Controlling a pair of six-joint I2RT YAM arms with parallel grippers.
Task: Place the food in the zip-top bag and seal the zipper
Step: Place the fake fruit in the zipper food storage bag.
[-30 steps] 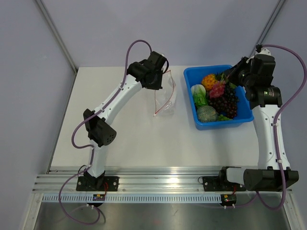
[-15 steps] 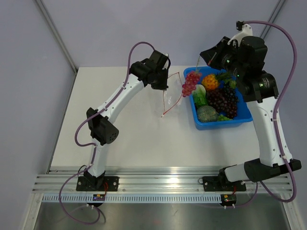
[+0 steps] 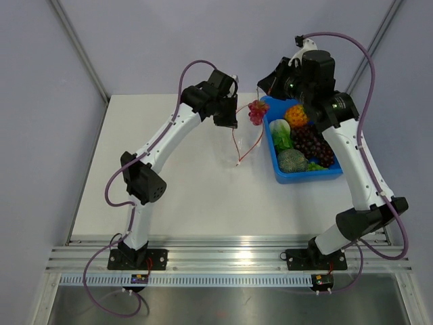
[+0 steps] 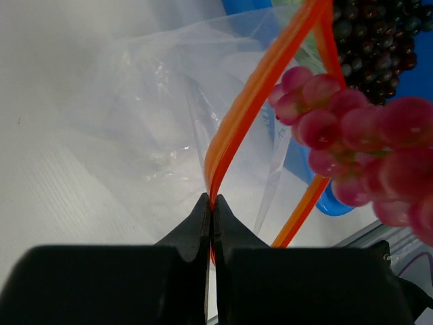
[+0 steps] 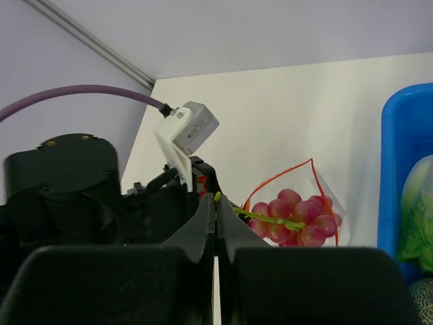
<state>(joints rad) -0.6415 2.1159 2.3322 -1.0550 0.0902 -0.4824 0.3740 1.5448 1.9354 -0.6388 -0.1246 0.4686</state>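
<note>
The clear zip-top bag [image 3: 238,141] hangs open over the table. My left gripper [image 3: 231,120] is shut on its orange-red zipper strip [image 4: 250,101], and the pinch shows in the left wrist view [image 4: 211,198]. My right gripper [image 5: 216,198] is shut on the green stem of a red-pink grape bunch [image 5: 294,217]. It holds the bunch [image 3: 257,112] at the bag's open mouth, within the strip's loop as seen from the right wrist. The bunch also shows close to the strip in the left wrist view [image 4: 352,149]. The rest of the food lies in the blue bin [image 3: 338,170].
The blue bin right of the bag holds dark purple grapes [image 3: 312,142], an orange fruit [image 3: 295,115], green leafy pieces [image 3: 281,135] and a round green piece [image 3: 292,160]. The left arm's wrist [image 5: 61,189] is close beside the right gripper.
The right arm lifted the red-pink grape bunch out of the blue bin and carried it left to the bag's mouth. The left gripper kept hold of the zipper, shifting slightly right.
</note>
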